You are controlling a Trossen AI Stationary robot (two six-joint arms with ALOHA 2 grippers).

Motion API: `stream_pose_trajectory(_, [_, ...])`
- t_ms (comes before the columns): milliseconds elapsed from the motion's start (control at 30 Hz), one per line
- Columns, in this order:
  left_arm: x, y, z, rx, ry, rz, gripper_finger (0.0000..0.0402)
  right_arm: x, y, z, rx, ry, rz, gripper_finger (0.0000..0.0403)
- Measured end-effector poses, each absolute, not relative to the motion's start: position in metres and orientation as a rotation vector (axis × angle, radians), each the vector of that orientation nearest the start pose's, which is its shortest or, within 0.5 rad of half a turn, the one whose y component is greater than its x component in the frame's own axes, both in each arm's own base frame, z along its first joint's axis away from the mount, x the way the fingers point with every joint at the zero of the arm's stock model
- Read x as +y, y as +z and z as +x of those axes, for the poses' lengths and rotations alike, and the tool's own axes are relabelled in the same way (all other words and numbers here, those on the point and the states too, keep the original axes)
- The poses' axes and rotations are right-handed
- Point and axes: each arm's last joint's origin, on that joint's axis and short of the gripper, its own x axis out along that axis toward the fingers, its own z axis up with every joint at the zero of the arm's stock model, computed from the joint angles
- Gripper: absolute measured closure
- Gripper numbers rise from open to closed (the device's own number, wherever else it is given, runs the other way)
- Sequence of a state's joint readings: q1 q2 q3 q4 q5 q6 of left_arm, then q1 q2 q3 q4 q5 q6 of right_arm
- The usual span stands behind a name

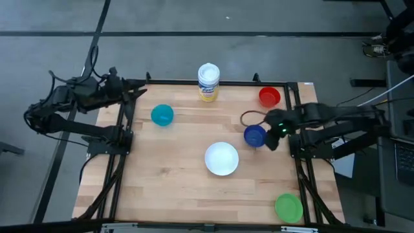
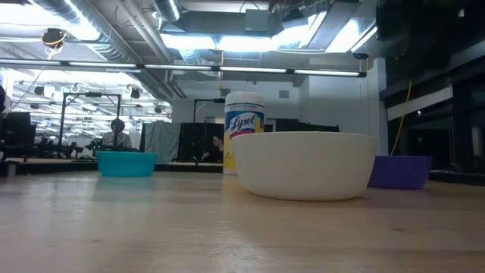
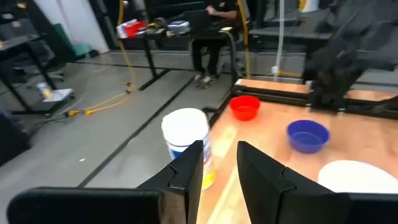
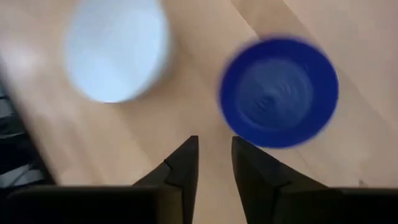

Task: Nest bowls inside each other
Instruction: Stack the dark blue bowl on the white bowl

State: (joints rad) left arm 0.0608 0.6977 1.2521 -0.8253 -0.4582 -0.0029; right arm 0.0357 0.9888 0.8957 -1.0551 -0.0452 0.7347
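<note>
Five bowls stand apart on their bases on the wooden table [image 1: 174, 194]. The white bowl [image 1: 221, 158] is in the middle, with the dark blue bowl [image 1: 255, 135] to its right. The red bowl [image 1: 269, 96] is far right, the teal bowl [image 1: 162, 115] far left and the green bowl [image 1: 288, 207] at the near right corner. My right gripper [image 1: 277, 136] hangs open above the table beside the blue bowl [image 4: 278, 92], pointing down, with nothing between its fingers. My left gripper [image 1: 141, 90] is open, raised at the far left corner.
A white canister with a yellow label [image 1: 208, 82] stands upright at the middle of the far edge. A dark cable loop [image 1: 249, 118] sticks out from my right arm above the table. Black frame rails run along the table's left and right sides. People sit at desks in the room beyond.
</note>
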Motion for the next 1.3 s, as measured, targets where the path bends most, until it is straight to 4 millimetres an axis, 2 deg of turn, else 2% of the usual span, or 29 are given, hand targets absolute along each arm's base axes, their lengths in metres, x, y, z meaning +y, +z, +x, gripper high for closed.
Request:
stream_pose_trajectory(100, [0.017, 0.43, 0.082, 0.239, 0.472, 0.048, 0.0307, 0.002, 0.244, 0.17, 1.189, -0.446, 0.706, 0.0275])
stream_pose_trajectory(200, [0.015, 0.435, 0.082, 0.197, 0.423, 0.062, 0.0307, -0.008, 0.227, 0.174, 1.223, -0.559, 0.792, 0.0258])
stream_pose_trajectory(333, [0.014, 0.439, 0.083, 0.159, 0.359, 0.085, 0.0307, -0.019, 0.221, 0.177, 1.217, -0.662, 0.902, 0.0245])
stream_pose_trajectory(500, [0.012, 0.44, 0.084, 0.149, 0.306, 0.096, 0.0307, -0.027, 0.219, 0.177, 1.201, -0.742, 0.968, 0.025])
stream_pose_trajectory(800, [0.01, 0.44, 0.085, 0.138, 0.23, 0.092, 0.0307, -0.042, 0.207, 0.177, 1.294, -0.828, 0.936, 0.0266])
stream_pose_trajectory(1133, [0.009, 0.444, 0.085, 0.102, 0.195, 0.104, 0.0307, -0.053, 0.194, 0.186, 1.336, -0.812, 0.948, 0.0236])
stream_pose_trajectory(1300, [0.009, 0.444, 0.085, 0.096, 0.192, 0.104, 0.0307, -0.055, 0.179, 0.192, 1.359, -0.808, 0.93, 0.0229])
